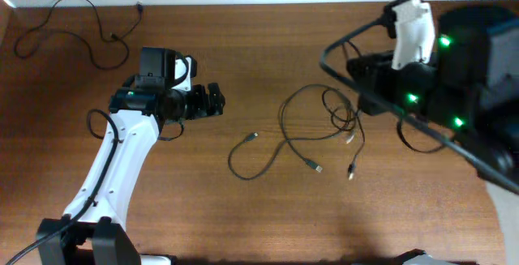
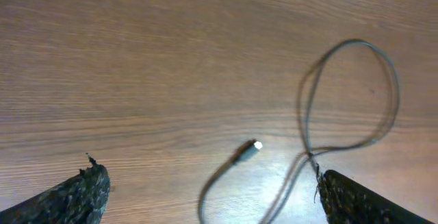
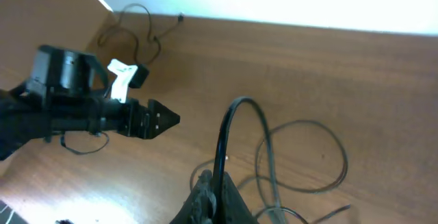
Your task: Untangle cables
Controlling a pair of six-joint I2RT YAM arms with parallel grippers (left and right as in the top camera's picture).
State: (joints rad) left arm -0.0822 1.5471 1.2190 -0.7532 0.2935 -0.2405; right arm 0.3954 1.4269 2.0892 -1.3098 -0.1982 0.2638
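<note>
The cables (image 1: 312, 131) lie in a loose tangle of thin black cords right of the table's middle, with silvery plug ends (image 1: 315, 166) spread toward the front. My right gripper (image 3: 217, 191) is shut on one black cable (image 3: 226, 125), which arches up from between its fingers. In the overhead view that gripper (image 1: 355, 103) sits at the tangle's right edge. My left gripper (image 1: 217, 101) is open, left of the tangle and apart from it. In its own view the gripper (image 2: 211, 176) frames a plug end (image 2: 250, 148) and a cable loop (image 2: 383, 66) on the wood beyond the fingertips.
Another thin black cord (image 1: 77, 26) lies alone at the table's far left corner. The left arm (image 1: 113, 164) crosses the front left. The right arm's bulk and its thick wiring (image 1: 454, 79) fill the right side. The table's back edge (image 3: 274, 24) meets a white wall.
</note>
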